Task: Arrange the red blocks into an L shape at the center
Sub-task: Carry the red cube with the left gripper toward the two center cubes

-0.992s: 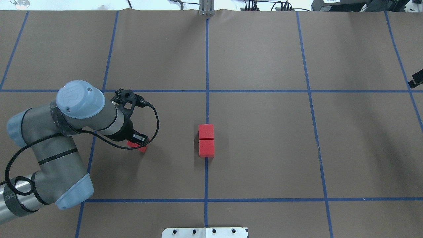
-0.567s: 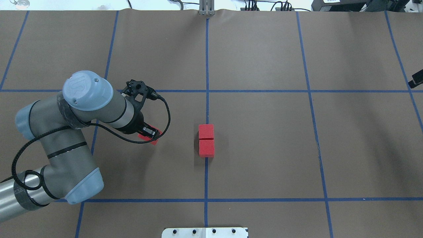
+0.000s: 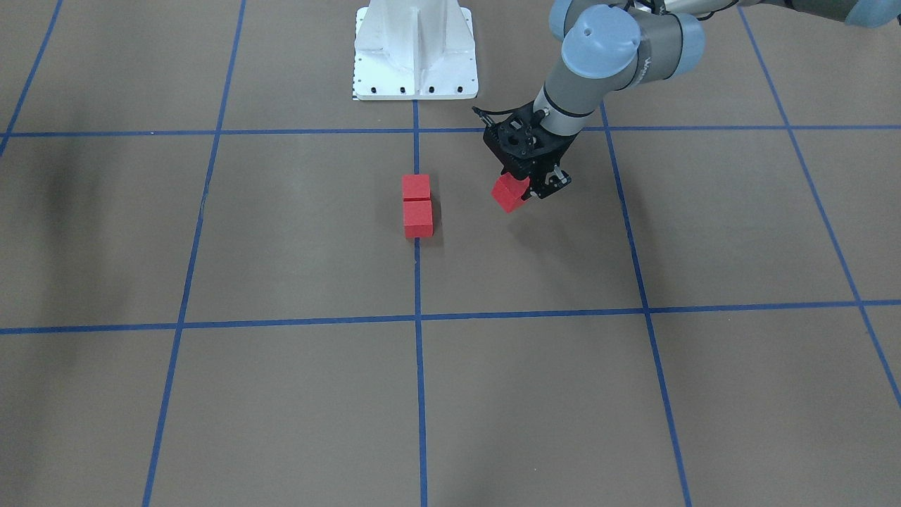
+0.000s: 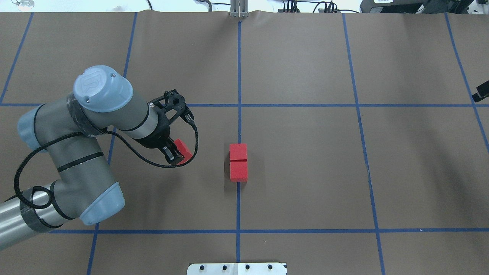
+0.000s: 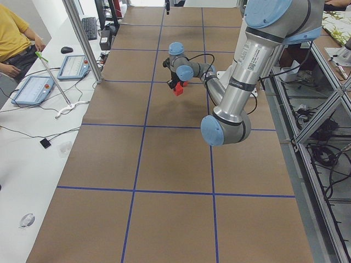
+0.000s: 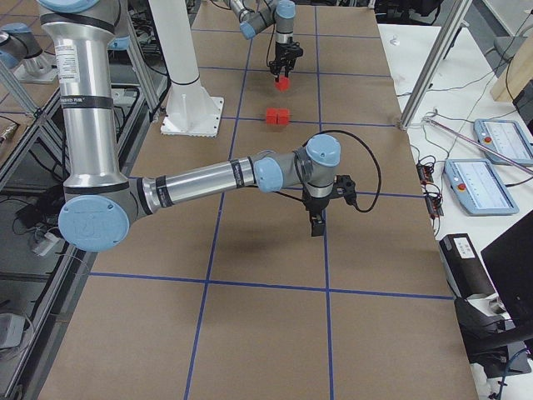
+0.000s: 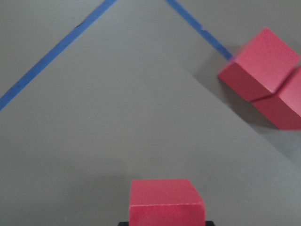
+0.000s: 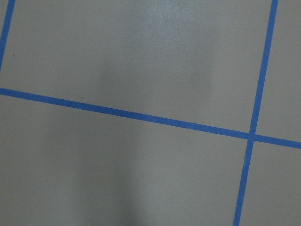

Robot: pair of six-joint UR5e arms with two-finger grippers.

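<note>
Left gripper (image 4: pixel 176 154) I saw closed on one small matte red cube (image 4: pixel 185 149), apparently lifted, robot's-left of blue tape centre line (image 4: pixel 239 76) | two matching red cubes (image 4: pixel 238 152) sat touching on that line | right gripper (image 6: pixel 317 223): couldn't tell opening.

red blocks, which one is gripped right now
The block in the left gripper, off to the robot's left of the other two, which sit touching each other on the centre line.
</note>
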